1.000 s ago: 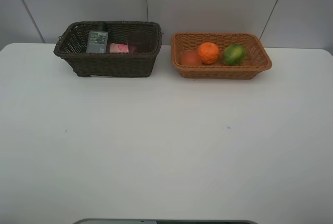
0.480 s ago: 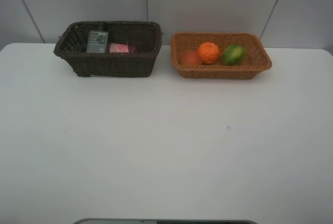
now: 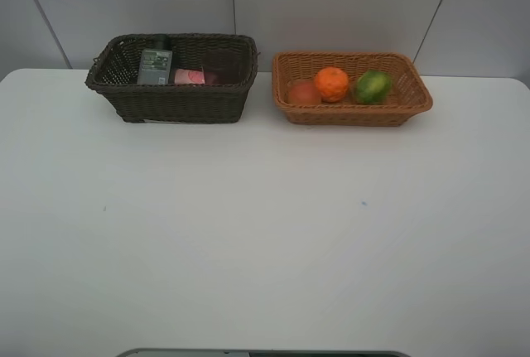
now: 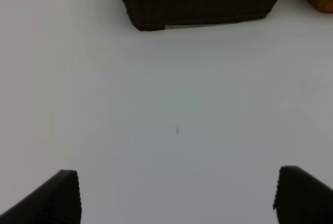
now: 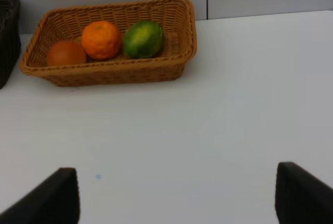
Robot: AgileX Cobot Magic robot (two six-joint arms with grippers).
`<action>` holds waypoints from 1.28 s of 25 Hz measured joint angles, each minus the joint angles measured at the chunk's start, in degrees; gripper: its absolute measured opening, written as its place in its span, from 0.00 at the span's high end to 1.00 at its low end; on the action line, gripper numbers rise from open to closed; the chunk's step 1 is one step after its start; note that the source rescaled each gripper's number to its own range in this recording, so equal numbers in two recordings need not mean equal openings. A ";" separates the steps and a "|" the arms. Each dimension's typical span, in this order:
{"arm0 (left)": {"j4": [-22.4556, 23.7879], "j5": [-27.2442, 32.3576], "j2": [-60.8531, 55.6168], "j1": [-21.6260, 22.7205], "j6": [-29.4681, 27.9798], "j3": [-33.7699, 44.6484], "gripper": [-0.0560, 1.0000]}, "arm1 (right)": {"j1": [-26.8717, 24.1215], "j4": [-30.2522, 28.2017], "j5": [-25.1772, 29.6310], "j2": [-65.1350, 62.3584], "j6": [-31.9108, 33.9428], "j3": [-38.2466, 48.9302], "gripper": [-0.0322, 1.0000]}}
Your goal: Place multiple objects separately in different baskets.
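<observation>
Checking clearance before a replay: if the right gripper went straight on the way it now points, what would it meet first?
Probably bare white table, since the open right gripper looks angled down at it. Further along lies the orange-tan wicker basket holding three fruits, though depth is unclear.

No visible change, dark basket [image 3: 178, 100], tan basket [image 3: 352, 113], contents all unmoved

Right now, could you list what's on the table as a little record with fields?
dark brown basket: dark-green bottle, pink bottle, pink cup
orange-tan basket: peach-like fruit, tangerine, green fruit, side by side
table: nothing loose outside the baskets
left fingers: apart, empty
right fingers: apart, empty
</observation>
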 joint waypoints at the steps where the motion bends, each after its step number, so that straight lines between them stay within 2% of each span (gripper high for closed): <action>1: 0.00 0.00 0.00 0.00 0.00 0.00 0.05 | 0.00 0.00 0.00 0.00 0.00 0.00 0.24; 21: -0.69 -0.04 0.00 0.00 0.00 0.00 0.05 | 0.00 0.06 0.00 0.00 0.00 0.00 0.24; 32: -0.69 -0.04 0.00 1.40 0.00 0.00 0.05 | 0.00 0.00 0.00 0.00 0.00 0.00 0.24</action>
